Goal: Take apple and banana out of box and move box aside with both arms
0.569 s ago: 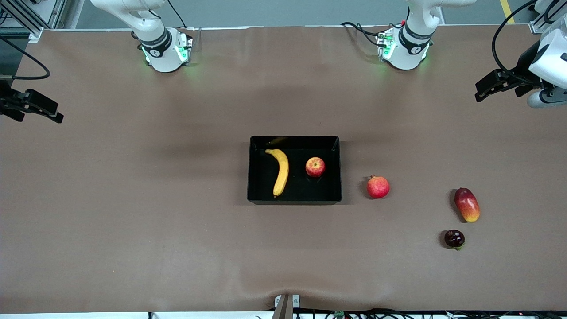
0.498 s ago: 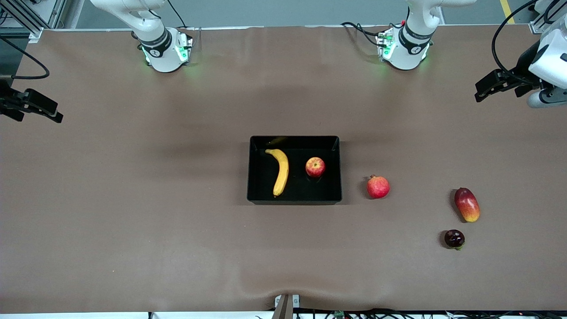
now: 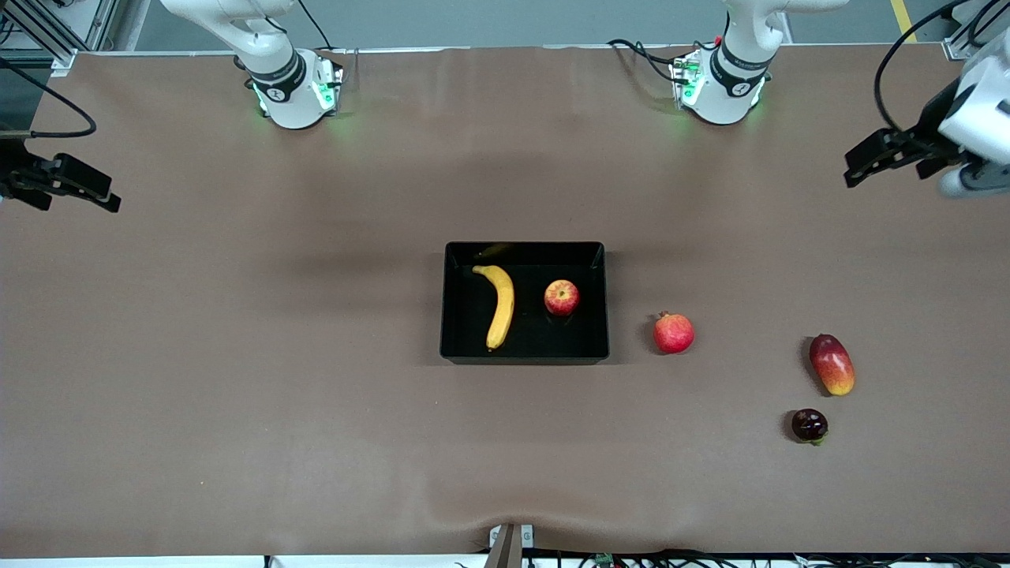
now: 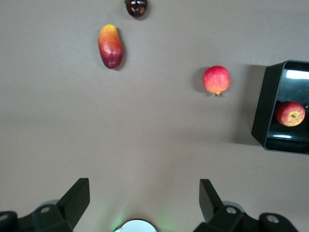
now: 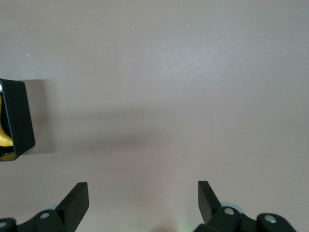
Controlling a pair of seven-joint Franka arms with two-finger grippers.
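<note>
The black box sits mid-table. In it lie the yellow banana and the red apple, side by side, the apple toward the left arm's end. The left wrist view shows the box's corner and the apple. The right wrist view shows a box corner with a bit of banana. My left gripper is open and empty, up over the left arm's end of the table. My right gripper is open and empty, up over the right arm's end.
A pomegranate lies beside the box toward the left arm's end. A mango and a small dark fruit lie farther that way, nearer the front camera. All three show in the left wrist view: pomegranate, mango, dark fruit.
Both arms have drifted slightly; the right gripper shifted a little toward the table's middle and up in the view. The fruits and box have not moved.
</note>
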